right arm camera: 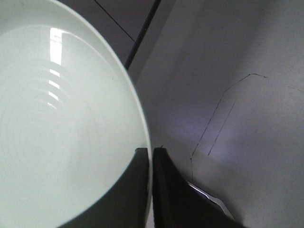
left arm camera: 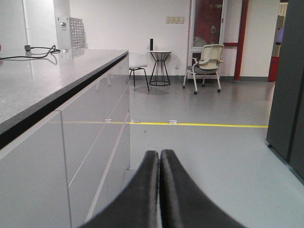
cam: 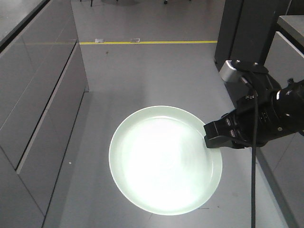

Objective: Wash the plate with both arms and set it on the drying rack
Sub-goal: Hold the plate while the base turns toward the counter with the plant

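The pale mint-green plate hangs face-up in mid-air over the grey floor, in the lower middle of the front view. My right gripper is shut on its right rim, the black arm reaching in from the right. In the right wrist view the plate fills the left side and my right gripper pinches its rim between both fingers. My left gripper is shut with nothing between its fingers, pointing along the floor beside the cabinets. It does not show in the front view. The drying rack is out of view.
Grey cabinets with a stone counter run along the left. A dark tall cabinet stands at the right. A yellow floor line crosses the back. Chairs and a small table stand far off by the wall.
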